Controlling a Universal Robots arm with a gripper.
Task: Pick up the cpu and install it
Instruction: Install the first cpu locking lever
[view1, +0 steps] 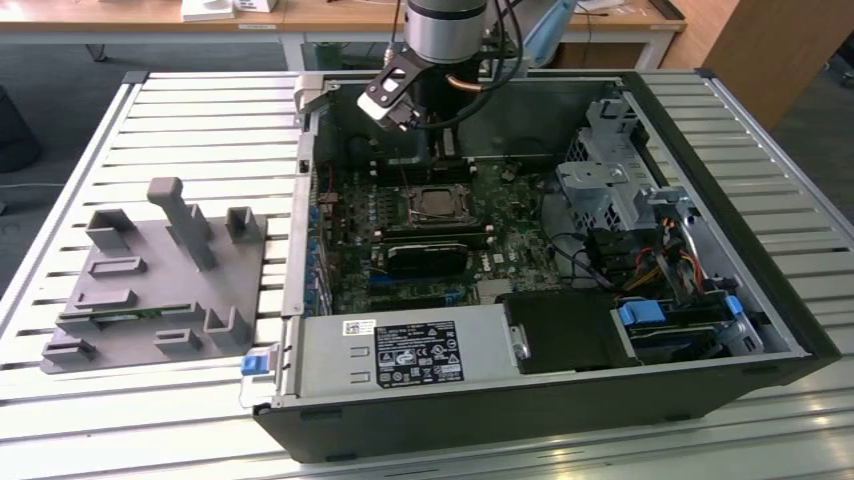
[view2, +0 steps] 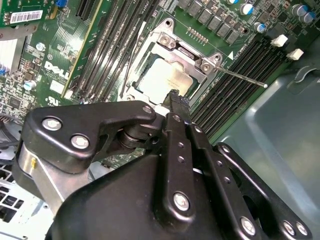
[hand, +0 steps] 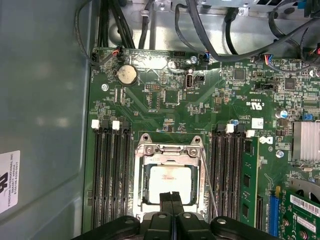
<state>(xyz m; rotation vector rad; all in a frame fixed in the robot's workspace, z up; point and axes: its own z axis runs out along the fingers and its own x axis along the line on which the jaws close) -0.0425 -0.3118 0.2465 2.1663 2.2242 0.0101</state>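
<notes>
Both wrist views show the cpu (hand: 170, 183) lying flat in the motherboard socket (hand: 169, 150), its silvery top framed by the metal retention frame, with a thin wire lever (view2: 243, 78) running out along one side of the frame. The gripper (hand: 171, 196) hangs just above the chip's edge, its jaws pressed together and holding nothing; in the second wrist view the black fingertips (view2: 175, 95) meet at a point over the chip's corner. Rows of black memory slots (hand: 109, 170) flank the socket on both sides of the green motherboard (hand: 165, 95), and a round coin battery (hand: 126, 74) sits farther up the board. In the exterior view the socket sits mid-board inside the open computer case (view1: 747, 330), which also contains a power supply (view1: 400, 355) at its near edge and a drive cage (view1: 607, 190) toward the exterior view's right. The case rests on a slatted worktop (view1: 200, 110), and a grey plastic tray (view1: 154, 290) of blocks lies close beside it on the exterior view's left.
</notes>
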